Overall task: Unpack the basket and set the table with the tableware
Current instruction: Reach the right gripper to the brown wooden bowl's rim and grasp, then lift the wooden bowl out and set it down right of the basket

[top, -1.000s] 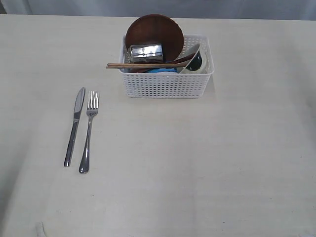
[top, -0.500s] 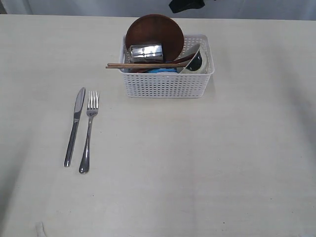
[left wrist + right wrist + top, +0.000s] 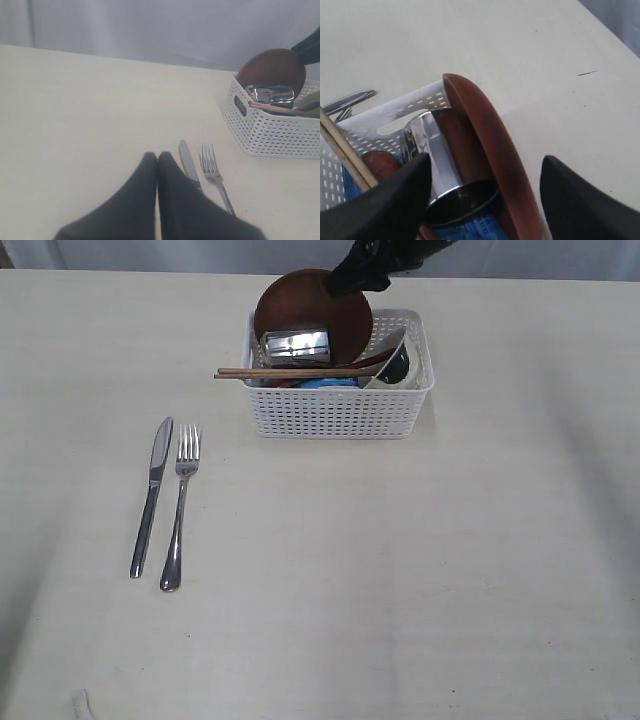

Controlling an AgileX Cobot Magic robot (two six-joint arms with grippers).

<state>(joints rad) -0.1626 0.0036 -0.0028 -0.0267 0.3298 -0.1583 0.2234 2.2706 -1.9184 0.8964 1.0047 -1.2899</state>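
Note:
The white basket point(image 3: 340, 412) stands at the back of the table point(image 3: 450, 570). In it the brown wooden plate point(image 3: 300, 300) leans upright, with the steel cup point(image 3: 296, 345), the chopsticks point(image 3: 290, 371) across the rim and the cream bowl point(image 3: 400, 362). My right gripper point(image 3: 362, 270) hangs open over the plate's top edge. In the right wrist view this gripper point(image 3: 485, 159) straddles the plate rim point(image 3: 480, 125), with the cup point(image 3: 437, 155) beside it. Knife point(image 3: 152, 495) and fork point(image 3: 180, 505) lie side by side at the left. My left gripper point(image 3: 157, 156) is shut and empty, held well above the table.
A blue snack packet point(image 3: 325, 383) lies low in the basket, under the chopsticks. A grey curtain point(image 3: 150, 25) runs behind the table's far edge. A small pale scrap point(image 3: 80, 702) sits at the front left corner.
My right gripper has come down from the top edge of the exterior view to the plate's upper rim. Nothing on the table or in the basket has moved.

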